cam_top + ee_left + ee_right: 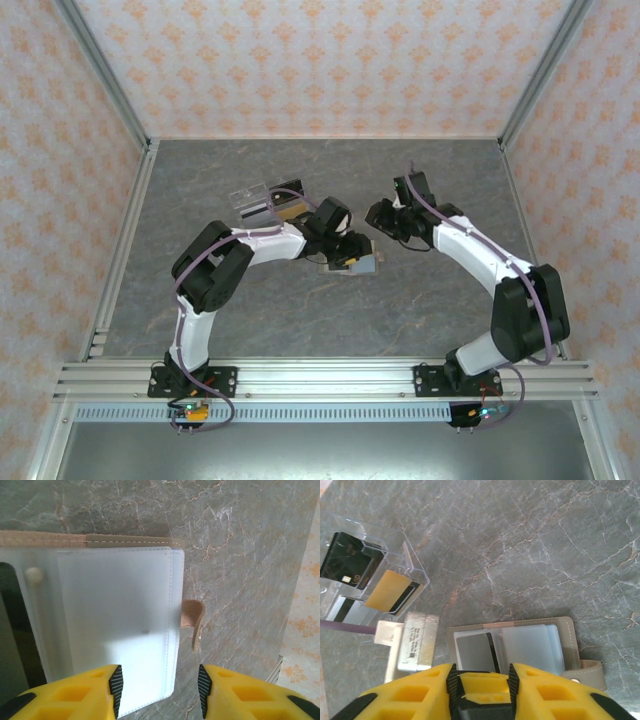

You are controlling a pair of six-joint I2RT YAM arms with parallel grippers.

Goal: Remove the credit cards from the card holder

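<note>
The card holder (362, 264) lies open on the table, its tan-grey cover edged around frosted plastic sleeves (115, 615). A grey card (472, 652) with a black edge sits in its left panel. My left gripper (345, 250) hovers over the right panel, open (159, 690). One pad is above the sleeve's corner and the other above bare table. The holder's strap tab (192, 622) curls up just beyond the sleeve. My right gripper (384, 215) hangs above the holder (530, 645) with its pads (482, 680) apart. A yellow piece shows in their gap, and I cannot tell what it is.
A clear plastic tray (268, 200) stands at the back left of the holder. In it lie a black card (350, 562) and a yellow card (387, 590). A silver box on the left wrist (415, 640) sits between tray and holder. Patterned walls enclose the table.
</note>
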